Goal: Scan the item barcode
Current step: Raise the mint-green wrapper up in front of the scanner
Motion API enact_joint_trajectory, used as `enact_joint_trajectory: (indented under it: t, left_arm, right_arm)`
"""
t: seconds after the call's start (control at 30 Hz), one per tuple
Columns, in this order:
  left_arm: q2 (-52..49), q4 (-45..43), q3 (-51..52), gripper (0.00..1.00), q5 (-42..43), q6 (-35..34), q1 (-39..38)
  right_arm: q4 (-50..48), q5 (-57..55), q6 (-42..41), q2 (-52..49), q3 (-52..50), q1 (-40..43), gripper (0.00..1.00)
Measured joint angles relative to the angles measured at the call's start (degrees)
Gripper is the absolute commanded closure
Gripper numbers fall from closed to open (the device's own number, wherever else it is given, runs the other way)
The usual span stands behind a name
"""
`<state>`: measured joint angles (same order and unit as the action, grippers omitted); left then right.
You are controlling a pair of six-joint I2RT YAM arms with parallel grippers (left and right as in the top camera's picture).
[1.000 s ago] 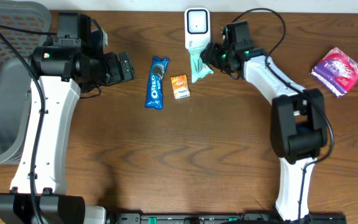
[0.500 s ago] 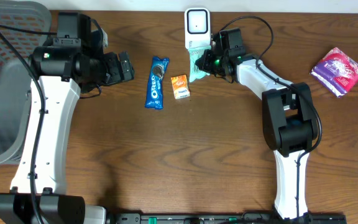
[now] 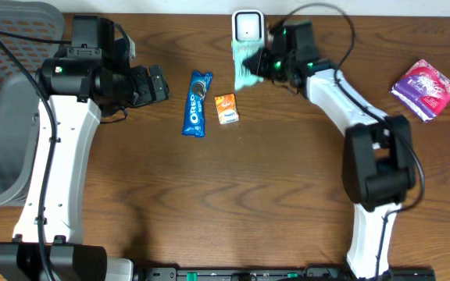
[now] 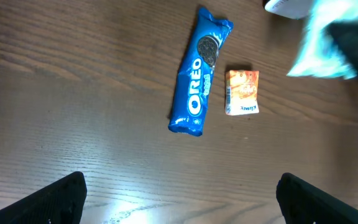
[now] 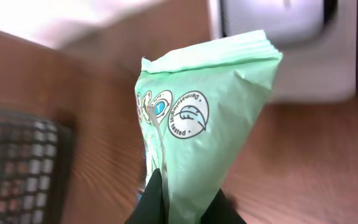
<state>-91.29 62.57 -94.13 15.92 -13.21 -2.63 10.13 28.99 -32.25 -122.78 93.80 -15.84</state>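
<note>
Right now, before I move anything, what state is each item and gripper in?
right gripper, shut on green packet
green packet, gripped, held in front of the scanner
scanner, standing at the table's far edge
Oreo pack, flat on the table, untouched
orange packet, flat beside the Oreo pack, apart
purple packet, flat at the right, untouched
left gripper, open, empty

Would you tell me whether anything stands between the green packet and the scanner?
Nothing visible does. The right tool holds the packet right at the scanner, and no other item lies between them.
</note>
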Motion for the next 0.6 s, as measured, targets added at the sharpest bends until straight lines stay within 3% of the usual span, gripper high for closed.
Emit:
enact_joint_trajectory:
  t: [0.23, 0.43, 0.6]
  left_arm:
    - [0.0, 0.0, 0.0, 0.02, 0.0, 0.0, 0.0]
    - [0.0, -0.02, 0.0, 0.02, -0.02, 0.0, 0.0]
    - [0.0, 0.02, 0.0, 0.02, 0.0, 0.0, 0.0]
  right_arm:
    - [-12.48, -3.45, -1.4, 0.0, 0.09, 0.0, 0.99]
    - [-23.85, -5.73, -8.11, -3.52, 0.09, 0.0, 0.99]
    - [-26.12, -5.11, -12.81, -6.99, 0.31, 0.57, 0.99]
